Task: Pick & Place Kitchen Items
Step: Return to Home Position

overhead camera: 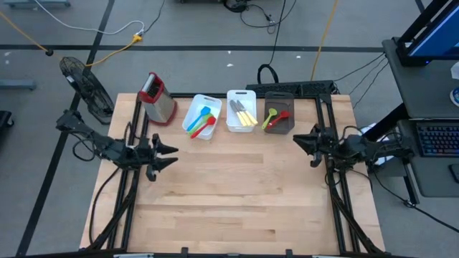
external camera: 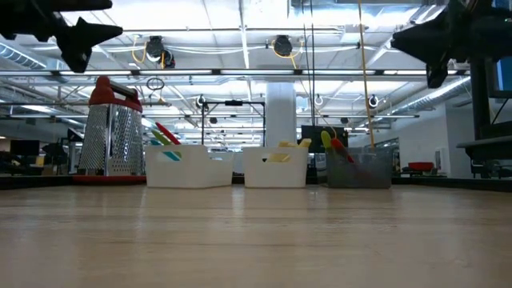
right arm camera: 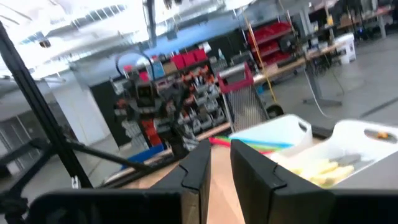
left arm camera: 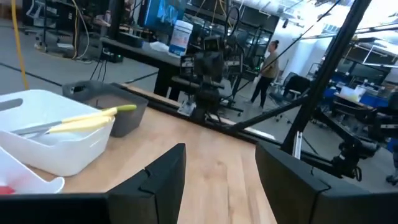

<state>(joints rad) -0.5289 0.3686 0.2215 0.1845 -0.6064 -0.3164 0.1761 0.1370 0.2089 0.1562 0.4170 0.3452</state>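
Note:
The utensils lie in three bins along the table's far edge. Blue, red and green plastic utensils (overhead camera: 203, 122) fill the left white bin (overhead camera: 195, 107). Knives with pale yellow handles (overhead camera: 245, 115) rest in the middle white bin (overhead camera: 231, 123). A red and a green spoon (overhead camera: 275, 117) lean out of the dark grey bin (overhead camera: 289, 127). My left gripper (overhead camera: 172, 154) hovers open above the table's left side, fingers spread partway (left arm camera: 217, 149). My right gripper (overhead camera: 295, 141) hovers at the right side, open by a narrow gap (right arm camera: 219, 146). Both point toward the table's middle and hold nothing.
A red-topped metal box grater (overhead camera: 158, 98) stands upright at the far left, beside the left white bin. The bare wooden tabletop (overhead camera: 237, 201) stretches from the bins to the near edge. A person (left arm camera: 271, 68) stands in the room far beyond the table.

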